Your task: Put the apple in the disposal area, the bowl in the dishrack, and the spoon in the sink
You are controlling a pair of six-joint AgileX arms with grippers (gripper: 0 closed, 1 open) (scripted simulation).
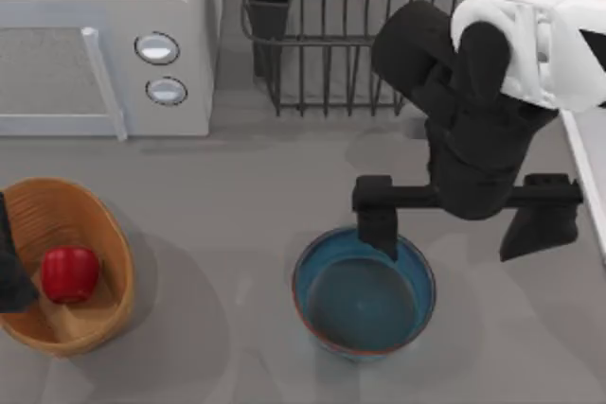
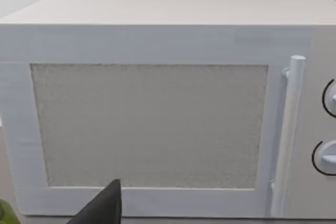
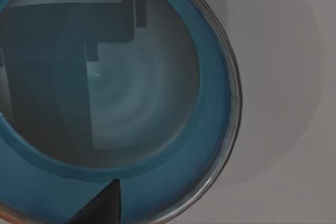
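Right gripper (image 1: pixel 464 219) hangs over the far rim of the bowl (image 1: pixel 364 292), its jaws spread wide.

The bowl sits upright near the table's front edge, about midway along it, mouth facing straight up; being round, it has no long axis and can be taken from any side. It looks rigid and glossy, probably slippery and moderately heavy, so I judge the thin rim the best hold, one jaw inside the wall and one outside. One fingertip already hangs at the far rim; the other is well off toward the table's right edge. The dishrack (image 1: pixel 331 63) stands at the back edge. The apple (image 1: pixel 70 272) lies in the disposal area (image 1: pixel 99 224) at the front left corner, with the left arm parked beside it; whether its jaws are open or closed I cannot tell.
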